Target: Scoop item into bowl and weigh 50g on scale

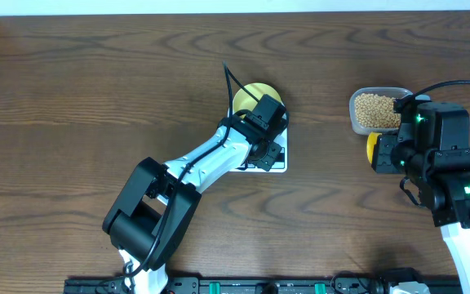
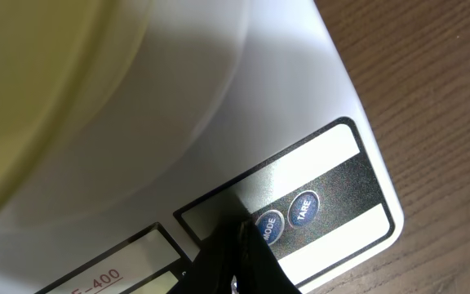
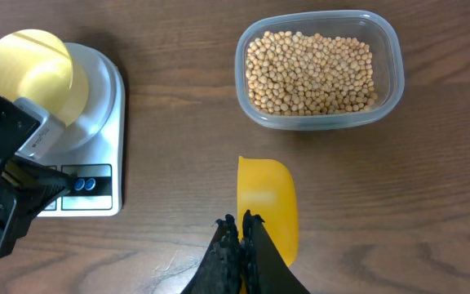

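Our left gripper, fingers clenched empty, tips at the buttons of the scale bearing the bowl. Our right gripper clasps the yellow scoop by the beans, near the table's right edge.

Surface: dark brown wood-grain top.
Resting directly on it:
- one white rectangular scale, near the middle;
- one clear rectangular tub with rounded corners, filled with tan beans, well apart from the scale, on the right arm's side.

Near the tub: one yellow scoop; contact with the surface cannot be told.
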Controlling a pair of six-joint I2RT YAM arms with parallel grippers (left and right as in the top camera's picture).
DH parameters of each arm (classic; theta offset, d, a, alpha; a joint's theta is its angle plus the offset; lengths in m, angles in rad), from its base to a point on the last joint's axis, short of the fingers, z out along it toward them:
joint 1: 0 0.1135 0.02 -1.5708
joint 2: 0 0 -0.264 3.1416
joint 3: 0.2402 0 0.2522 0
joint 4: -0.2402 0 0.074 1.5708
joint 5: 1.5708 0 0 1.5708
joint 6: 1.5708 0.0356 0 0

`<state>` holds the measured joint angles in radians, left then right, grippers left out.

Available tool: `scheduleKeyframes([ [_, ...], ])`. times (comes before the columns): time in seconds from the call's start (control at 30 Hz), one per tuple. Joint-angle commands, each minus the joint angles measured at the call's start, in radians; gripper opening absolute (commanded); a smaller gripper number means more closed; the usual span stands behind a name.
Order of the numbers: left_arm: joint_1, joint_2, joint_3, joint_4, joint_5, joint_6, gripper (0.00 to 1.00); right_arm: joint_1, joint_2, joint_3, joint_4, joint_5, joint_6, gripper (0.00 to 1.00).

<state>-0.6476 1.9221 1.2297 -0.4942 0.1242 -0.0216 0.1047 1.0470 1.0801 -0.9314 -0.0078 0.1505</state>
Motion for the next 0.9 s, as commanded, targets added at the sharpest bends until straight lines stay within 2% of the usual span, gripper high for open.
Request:
scheduleKeyframes([
  [0.0, 0.001, 0.02, -0.035, -0.004, -0.035, 0.015, 0.07, -0.006, 0.001, 0.016, -0.003, -0.003, -0.01, 0.01],
  [0.87, 0.001, 0.068, -0.035, 0.004, -0.054, 0.014, 0.07, -0.006, 0.001, 0.016, -0.003, -0.003, -0.01, 0.01],
])
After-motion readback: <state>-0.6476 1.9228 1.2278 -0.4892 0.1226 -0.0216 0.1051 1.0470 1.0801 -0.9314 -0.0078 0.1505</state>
